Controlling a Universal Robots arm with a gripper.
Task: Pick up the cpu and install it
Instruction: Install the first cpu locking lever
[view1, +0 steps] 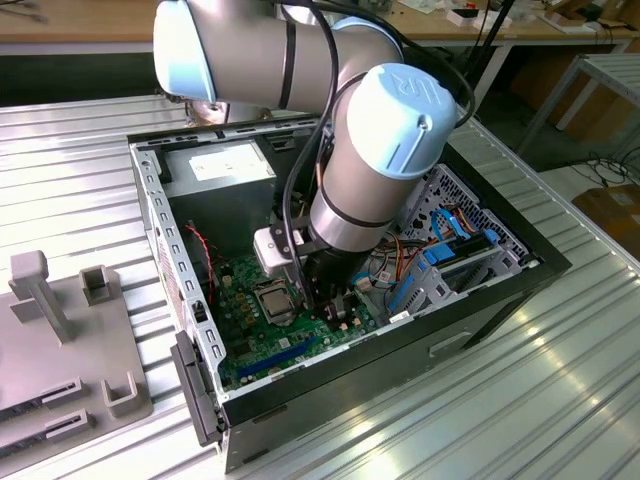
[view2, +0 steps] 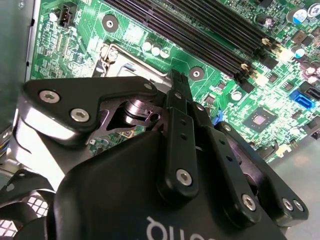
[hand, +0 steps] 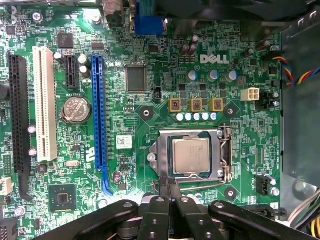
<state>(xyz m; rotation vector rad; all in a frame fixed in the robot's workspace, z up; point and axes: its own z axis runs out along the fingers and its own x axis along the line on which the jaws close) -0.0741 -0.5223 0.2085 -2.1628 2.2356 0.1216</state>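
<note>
Seating appears done: we see the cpu (hand: 190, 155) lying in its socket (hand: 192, 157), with the gripper (hand: 170, 186) closed, empty, just beside it.

My gripper (hand: 169, 186) is matt black plastic or coated metal, studded with shiny steel screw heads. The cpu (hand: 190, 155) has a dull brushed-metal lid, seated in a socket (hand: 221, 150) framed in bright bare metal. The motherboard (hand: 150, 100) is glossy green laminate. My arm (view1: 340, 130) is smooth satin metal with pale blue plastic caps. The computer case (view1: 160, 215) is perforated bare sheet steel, on a ribbed, shiny metal table (view1: 520, 400).
</note>
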